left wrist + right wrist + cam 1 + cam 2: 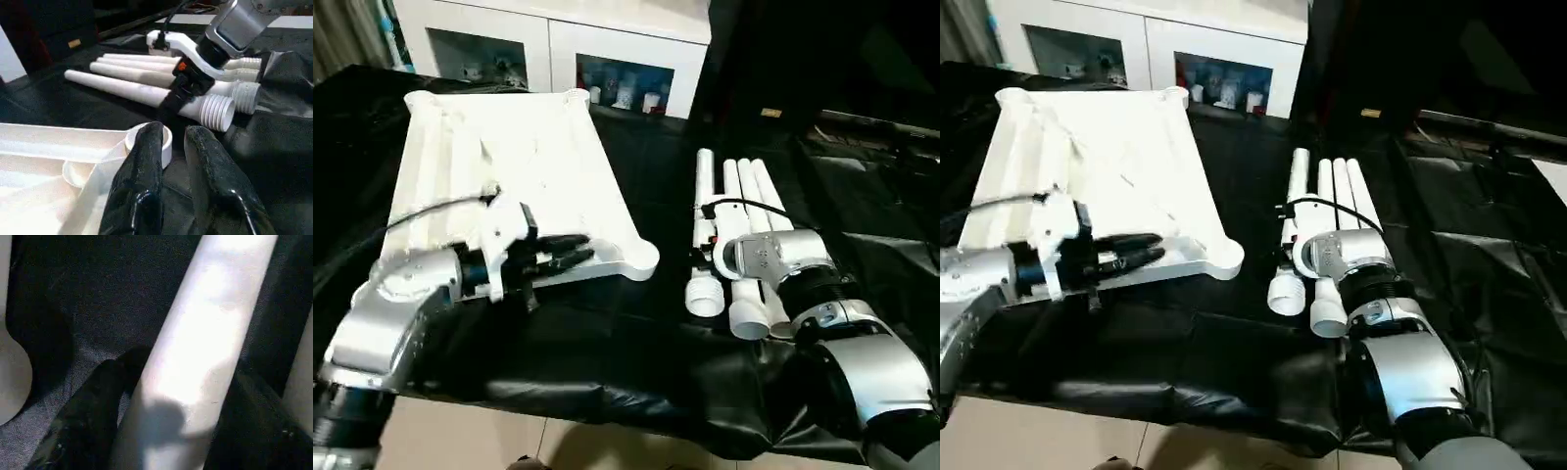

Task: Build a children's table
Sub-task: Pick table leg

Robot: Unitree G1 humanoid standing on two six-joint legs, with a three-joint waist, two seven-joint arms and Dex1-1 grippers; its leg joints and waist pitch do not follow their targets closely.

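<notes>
The white table top (509,166) lies ribbed side up on the left of the black cloth. My left gripper (573,257) hovers over its near edge beside the rounded corner socket (164,139), its fingers (146,161) a narrow gap apart with nothing between them. Several white tapered legs (749,196) lie side by side on the right, threaded ends towards me. My right gripper (178,95) reaches down over the leftmost leg (205,342), one black finger (83,421) pressed on each side of it.
The black-draped work table (646,323) ends close in front of me, with pale floor (460,431) below. A white cabinet with glass doors (558,49) stands behind it. Dark equipment (871,127) sits at the far right.
</notes>
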